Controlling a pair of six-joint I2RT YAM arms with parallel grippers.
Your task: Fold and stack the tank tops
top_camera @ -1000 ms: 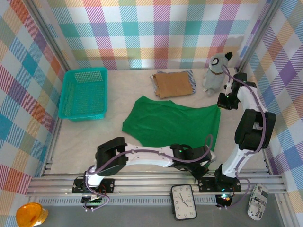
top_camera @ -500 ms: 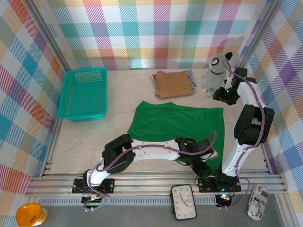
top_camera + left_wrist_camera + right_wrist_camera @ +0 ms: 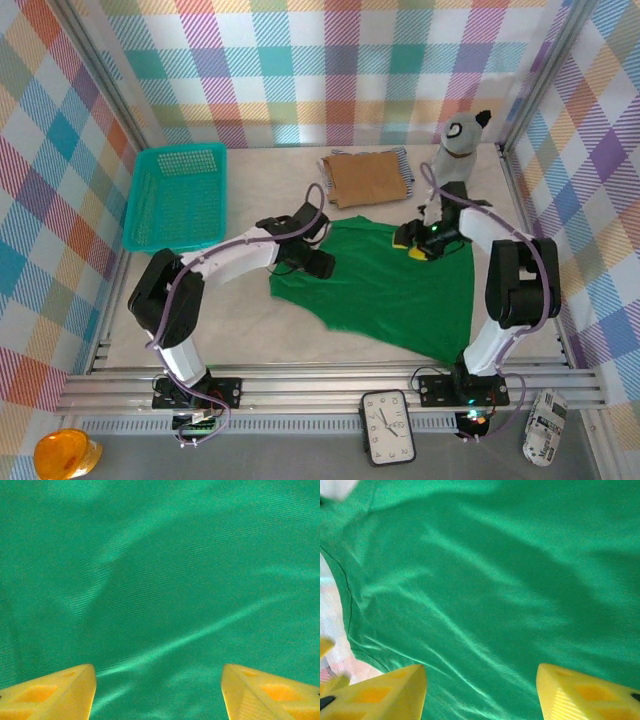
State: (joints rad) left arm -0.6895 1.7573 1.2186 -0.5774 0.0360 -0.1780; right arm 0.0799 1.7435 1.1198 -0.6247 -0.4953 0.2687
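Note:
The bright green tank top [image 3: 395, 290] lies spread flat in the middle of the table. My left gripper [image 3: 320, 262] hovers over its far left part, open, with its yellow fingertips [image 3: 50, 695] wide apart above green cloth [image 3: 160, 580]. My right gripper [image 3: 410, 244] sits over the far right part, also open, its fingertips [image 3: 585, 695] apart over the green cloth [image 3: 495, 580], with nothing between them. The folded tan-brown top [image 3: 366, 178] rests on the striped top [image 3: 407, 165] at the back.
A teal mesh basket [image 3: 178, 195] stands at the back left. A grey plush toy [image 3: 457, 150] sits at the back right beside the folded pile. A clock [image 3: 388, 428] lies on the near rail. Bare table [image 3: 332, 625] shows past the cloth's edge.
Both grippers went from shut to open and let the green top go. Both arms swung from its near and right edges to its far part. The top now lies flatter.

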